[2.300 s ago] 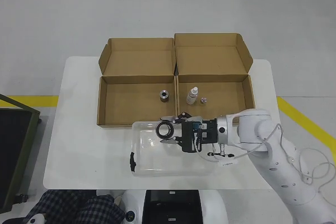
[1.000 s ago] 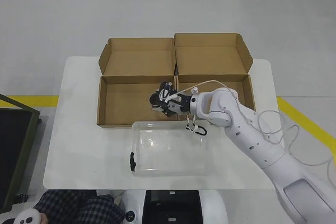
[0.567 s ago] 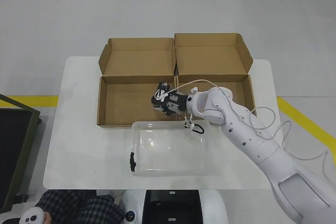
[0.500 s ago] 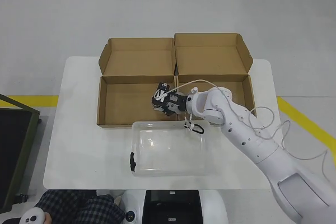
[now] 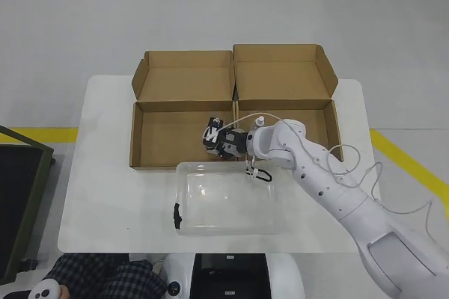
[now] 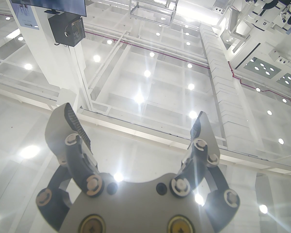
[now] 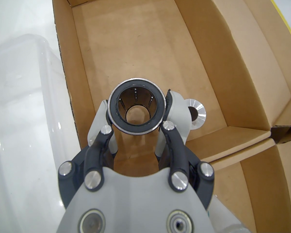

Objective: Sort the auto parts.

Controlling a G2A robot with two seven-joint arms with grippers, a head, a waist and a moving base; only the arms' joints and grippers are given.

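My right gripper (image 7: 137, 109) is shut on a cylindrical bearing (image 7: 114, 116) with a black end ring and steel balls inside. It holds the bearing upright above the floor of the left cardboard box (image 7: 135, 37). A silver metal bushing (image 7: 197, 114) stands on the box floor right beside one finger. In the top view the right gripper (image 5: 214, 137) sits over the right end of the left box (image 5: 168, 138). My left gripper (image 6: 133, 112) is open with nothing between its fingers, and it points up at the ceiling.
The right cardboard box (image 5: 307, 127) adjoins the left one, and a white bottle tip (image 5: 260, 119) shows above the arm. A clear plastic bin (image 5: 209, 166) lies in front of the boxes. Both lids stand open toward the back.
The right gripper carried the bearing from over the clear bin down over the left box. In the last half second it shifted slightly toward the box's front wall.
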